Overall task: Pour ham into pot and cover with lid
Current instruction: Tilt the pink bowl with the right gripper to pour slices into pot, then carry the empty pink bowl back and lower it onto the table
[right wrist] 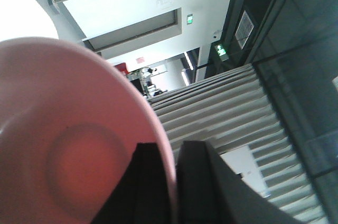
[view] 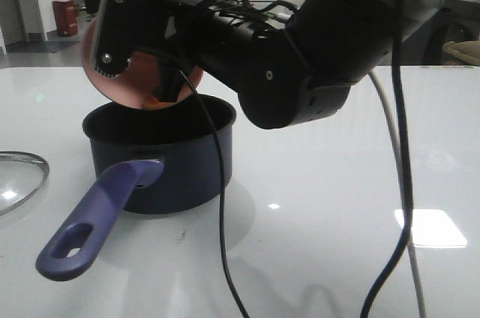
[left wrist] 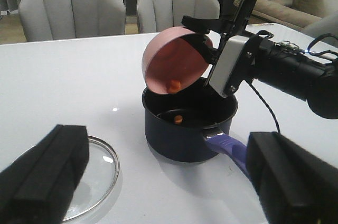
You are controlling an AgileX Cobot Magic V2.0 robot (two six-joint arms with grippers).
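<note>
No legible writing. The right gripper point(left wrist: 211, 57) clamps one pink bowl point(left wrist: 171, 63) tilted above one pot point(left wrist: 187, 126). Two ham chunks: one point(left wrist: 172, 86) in the bowl, one point(left wrist: 179, 119) in the pot. One lid point(left wrist: 97, 174) lies beside the pot on the surface point(left wrist: 79, 76). The left gripper point(left wrist: 169, 182) is spread wide.

Right arm point(view: 300, 55): matte black housings, silver screws, loose black cables. Right gripper point(left wrist: 211, 57): black fingers, white side plate. Left gripper point(left wrist: 158, 182): black blocky fingers, blurred, probably rubber-padded.

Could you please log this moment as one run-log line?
phase: pouring | right gripper: shut on pink bowl, tipped over pot | ham: partly in pot | lid: on table | left gripper: open
</note>
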